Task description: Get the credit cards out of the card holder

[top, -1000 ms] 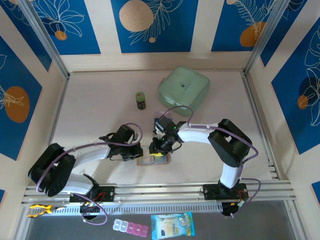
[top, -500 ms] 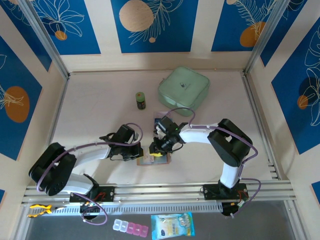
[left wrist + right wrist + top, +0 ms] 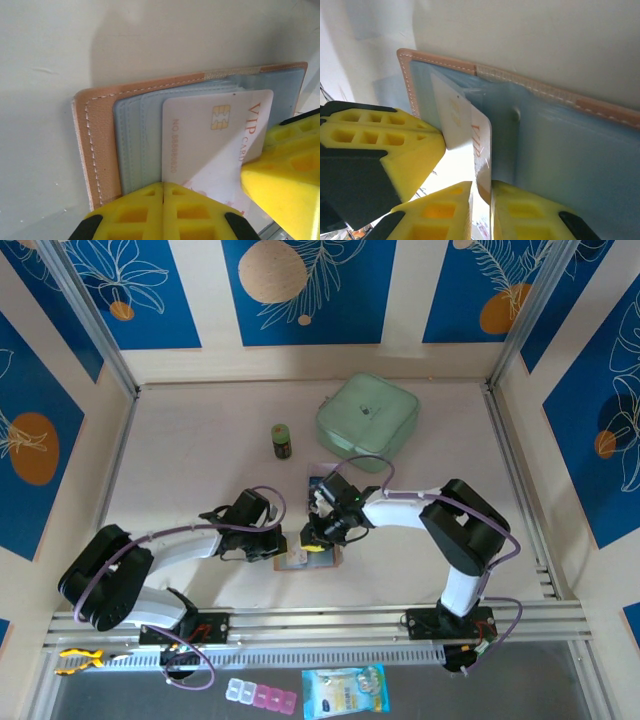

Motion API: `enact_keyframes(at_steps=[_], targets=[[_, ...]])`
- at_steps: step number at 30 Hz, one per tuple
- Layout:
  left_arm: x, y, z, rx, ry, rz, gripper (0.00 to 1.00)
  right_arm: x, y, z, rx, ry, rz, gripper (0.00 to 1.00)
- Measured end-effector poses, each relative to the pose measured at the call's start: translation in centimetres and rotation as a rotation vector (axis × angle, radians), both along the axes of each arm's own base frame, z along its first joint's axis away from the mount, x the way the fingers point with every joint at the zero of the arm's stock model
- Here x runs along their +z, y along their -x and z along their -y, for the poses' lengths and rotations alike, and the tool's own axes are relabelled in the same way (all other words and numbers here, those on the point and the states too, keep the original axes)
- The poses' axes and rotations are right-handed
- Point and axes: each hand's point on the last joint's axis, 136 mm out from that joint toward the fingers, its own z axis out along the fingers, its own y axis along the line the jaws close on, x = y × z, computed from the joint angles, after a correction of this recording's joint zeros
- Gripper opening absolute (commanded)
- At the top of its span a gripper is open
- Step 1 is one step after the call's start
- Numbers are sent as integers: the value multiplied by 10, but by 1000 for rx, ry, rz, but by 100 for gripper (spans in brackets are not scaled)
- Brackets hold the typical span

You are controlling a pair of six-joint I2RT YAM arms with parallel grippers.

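– Lettering on that white credit card (image 3: 200, 140), can you read it?
– "VIP CARD" in orange beside a gold chip. A grey number starting "NO." runs along one edge, digits unclear.
– Where's the card holder (image 3: 97, 145)?
– Open flat on the table (image 3: 60, 45), near the front between both arms, long side running left to right. The card sticks out of a grey pocket, free end in the right gripper (image 3: 481, 186), jaws narrowed but not yet pinching it. The left gripper (image 3: 163, 192) is closed tight, tips over the holder's edge
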Motion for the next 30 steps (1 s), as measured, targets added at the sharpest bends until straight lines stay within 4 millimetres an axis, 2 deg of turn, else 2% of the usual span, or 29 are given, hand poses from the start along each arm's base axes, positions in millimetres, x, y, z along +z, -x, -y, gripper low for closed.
enact_keyframes(at_steps=[7, 15, 30], targets=[[0, 0, 0, 0, -1, 0, 0, 2, 0, 1, -1, -4, 5, 12], [0, 0, 0, 0, -2, -2, 0, 4, 0, 3, 0, 1, 14, 10], [0, 3, -3, 2, -12, -9, 0, 11, 7, 34, 34, 125, 54, 9]])
